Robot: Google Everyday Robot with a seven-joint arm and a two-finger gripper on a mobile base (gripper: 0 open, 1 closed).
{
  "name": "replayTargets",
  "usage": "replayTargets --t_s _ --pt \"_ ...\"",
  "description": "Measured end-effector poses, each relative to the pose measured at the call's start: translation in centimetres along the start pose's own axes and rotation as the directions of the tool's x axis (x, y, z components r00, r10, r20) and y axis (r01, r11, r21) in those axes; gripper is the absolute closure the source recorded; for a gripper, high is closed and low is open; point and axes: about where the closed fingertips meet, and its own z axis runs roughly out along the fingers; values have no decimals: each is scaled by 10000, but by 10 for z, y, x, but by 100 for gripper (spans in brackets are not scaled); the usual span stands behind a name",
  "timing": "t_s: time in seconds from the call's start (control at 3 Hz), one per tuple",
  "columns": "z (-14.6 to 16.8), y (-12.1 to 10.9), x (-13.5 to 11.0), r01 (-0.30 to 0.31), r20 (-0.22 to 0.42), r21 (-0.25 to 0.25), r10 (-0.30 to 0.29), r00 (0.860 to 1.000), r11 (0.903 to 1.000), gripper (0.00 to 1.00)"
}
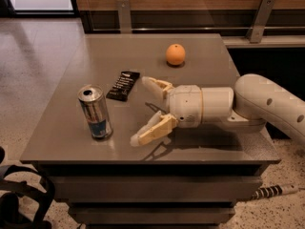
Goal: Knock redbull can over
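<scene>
The redbull can [96, 111] stands upright near the front left of the grey table [71, 80]. It is slim and silver with blue panels and a pull-tab top. My gripper [141, 110] is open, its two cream fingers spread wide and pointing left at the can. It hovers just above the table, a short gap to the right of the can, not touching it. The near fingertip [138, 139] is close to the table's front edge.
An orange [175, 54] sits at the back of the table. A black snack bar [123, 85] lies flat behind the can, left of my upper finger. My white arm [267, 104] comes in from the right. A dark base part [19, 194] is at the lower left.
</scene>
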Motion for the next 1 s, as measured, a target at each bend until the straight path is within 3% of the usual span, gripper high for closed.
replayTargets --t_s 0.33,1.0 --pt "13 9 2 92 572 -181 -82 9983 9998 0" --pt "46 21 3 64 541 -651 -29 9985 9979 0"
